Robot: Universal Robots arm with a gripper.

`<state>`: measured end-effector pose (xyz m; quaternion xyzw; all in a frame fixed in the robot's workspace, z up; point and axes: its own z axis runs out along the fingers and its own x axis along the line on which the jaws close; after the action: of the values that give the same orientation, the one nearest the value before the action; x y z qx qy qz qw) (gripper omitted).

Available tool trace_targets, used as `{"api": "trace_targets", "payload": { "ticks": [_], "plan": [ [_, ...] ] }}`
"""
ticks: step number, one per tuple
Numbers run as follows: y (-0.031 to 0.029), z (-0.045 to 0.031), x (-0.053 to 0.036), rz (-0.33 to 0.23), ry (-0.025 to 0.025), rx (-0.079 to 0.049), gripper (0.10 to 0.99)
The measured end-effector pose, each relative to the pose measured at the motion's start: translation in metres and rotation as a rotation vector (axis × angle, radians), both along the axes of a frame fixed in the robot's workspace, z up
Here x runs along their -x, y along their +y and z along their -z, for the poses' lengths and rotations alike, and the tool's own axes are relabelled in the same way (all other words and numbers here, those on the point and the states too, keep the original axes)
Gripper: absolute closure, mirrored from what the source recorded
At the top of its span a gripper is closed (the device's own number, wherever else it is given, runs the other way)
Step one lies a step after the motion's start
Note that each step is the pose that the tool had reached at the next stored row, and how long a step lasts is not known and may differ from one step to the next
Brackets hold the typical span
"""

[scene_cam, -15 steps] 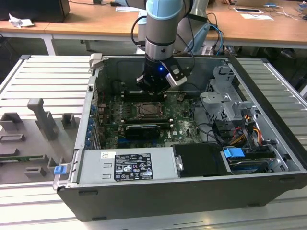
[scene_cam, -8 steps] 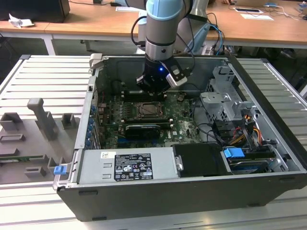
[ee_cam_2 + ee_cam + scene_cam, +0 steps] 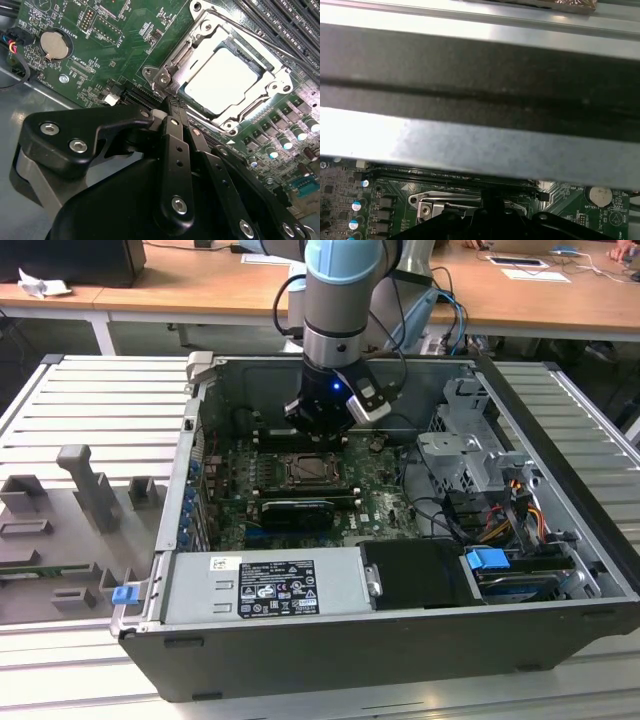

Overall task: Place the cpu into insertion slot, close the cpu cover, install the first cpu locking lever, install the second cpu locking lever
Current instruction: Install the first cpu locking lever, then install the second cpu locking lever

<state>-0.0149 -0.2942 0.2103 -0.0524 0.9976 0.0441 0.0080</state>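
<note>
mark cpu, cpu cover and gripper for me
cpu (image 3: 227, 75): second wrist view, on the middle of its pale metal top, seated in the socket.
cpu cover (image 3: 212, 32): second wrist view, on the silvery frame edge beside the chip.
gripper (image 3: 170, 102): second wrist view, at the black fingertips by the socket corner.

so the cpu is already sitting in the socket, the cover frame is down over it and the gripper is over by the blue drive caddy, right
Not quite. The cpu does sit in the insertion slot with the cpu cover down over it, but the gripper is at the socket's edge, as the second wrist view shows, not by the blue drive caddy.
</note>
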Motion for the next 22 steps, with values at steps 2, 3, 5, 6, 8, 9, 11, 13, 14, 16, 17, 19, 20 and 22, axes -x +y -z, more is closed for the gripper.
{"api": "trace_targets", "payload": {
  "ticks": [2, 3, 5, 6, 8, 9, 11, 13, 14, 16, 17, 19, 20, 22],
  "plan": [
    [-0.0005, 0.0000, 0.0000, 0.000, 0.0000, 0.000, 0.980],
    [-0.0009, 0.0000, 0.0000, 0.000, 0.0000, 0.000, 0.980],
    [-0.0016, 0.0000, 0.0000, 0.000, 0.0001, 0.000, 0.980],
    [-0.0021, 0.0000, 0.0000, 0.000, 0.0000, 0.000, 0.980],
    [-0.0028, 0.0001, 0.0000, 0.000, -0.0001, 0.000, 0.980],
    [-0.0031, 0.0000, 0.0000, 0.000, 0.0000, 0.000, 0.980],
    [-0.0037, 0.0000, 0.0000, 0.000, 0.0000, 0.000, 0.980],
    [-0.0040, 0.0000, 0.0000, 0.000, 0.0000, 0.000, 0.980],
    [-0.0041, -0.0002, 0.0000, 0.000, 0.0001, 0.000, 0.980],
    [-0.0041, -0.0019, 0.0000, 0.000, 0.0001, 0.000, 0.980],
    [-0.0040, -0.0034, 0.0000, 0.000, 0.0000, 0.000, 0.980],
    [-0.0041, -0.0070, 0.0000, 0.000, -0.0001, 0.000, 0.980],
    [-0.0041, -0.0097, 0.0000, 0.000, 0.0000, 0.000, 0.980],
    [-0.0041, -0.0146, 0.0000, 0.000, 0.0000, 0.000, 0.980]
  ]
}}
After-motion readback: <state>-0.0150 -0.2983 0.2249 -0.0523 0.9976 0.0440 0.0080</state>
